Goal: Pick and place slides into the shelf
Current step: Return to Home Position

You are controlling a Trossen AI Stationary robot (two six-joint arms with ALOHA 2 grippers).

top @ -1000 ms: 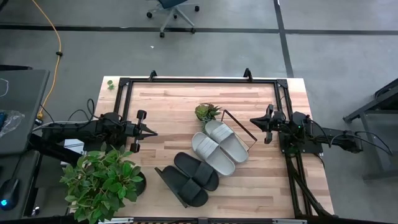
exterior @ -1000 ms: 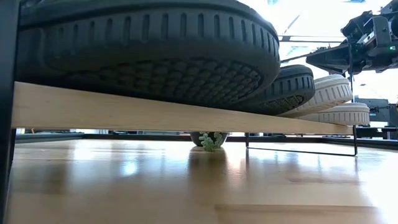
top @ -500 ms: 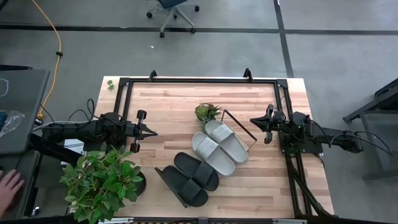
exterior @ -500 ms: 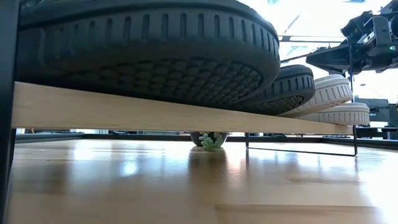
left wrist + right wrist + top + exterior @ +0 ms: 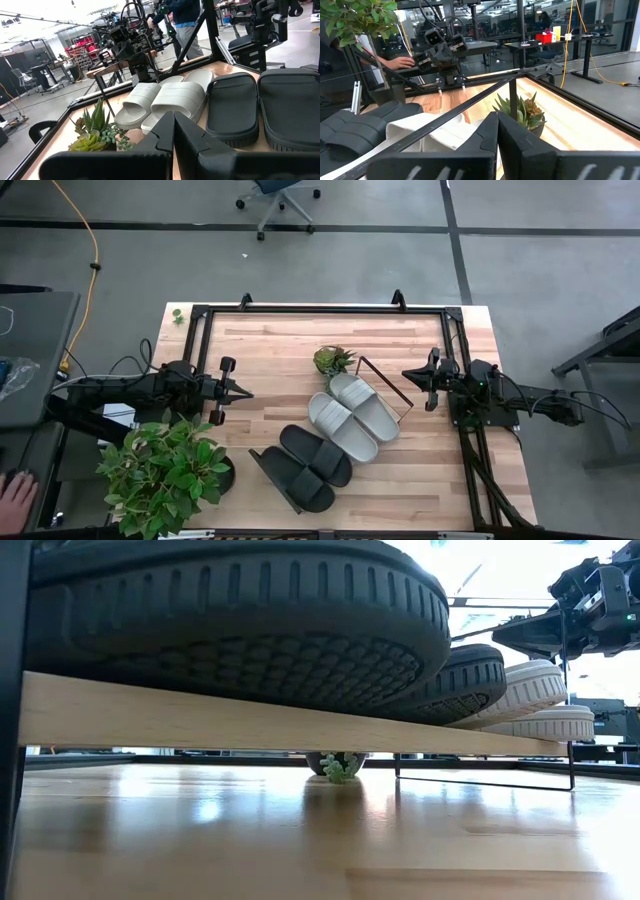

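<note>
Two light grey slides [image 5: 350, 415] and two black slides [image 5: 310, 465] stand side by side, soles down, on the plank [image 5: 250, 720] of the shelf [image 5: 385, 380], which lies slantwise across the table's middle. My left gripper [image 5: 243, 393] hovers shut at the table's left, level, pointing at the shelf; its wrist view shows the shut fingers [image 5: 173, 122] before the grey slides [image 5: 165, 97] and black slides [image 5: 260, 105]. My right gripper [image 5: 407, 374] hovers shut at the right, its tips [image 5: 497, 120] close to the shelf's end frame [image 5: 450, 115].
A small potted succulent [image 5: 333, 360] stands just beyond the shelf's far end. A big leafy plant [image 5: 165, 470] fills the near left corner. Black rails [image 5: 320, 308] frame the tabletop. A person's hand [image 5: 15, 498] shows off the table at the near left.
Both arms and the slides have kept still. A person's hand has come into view off the table's near left side.
</note>
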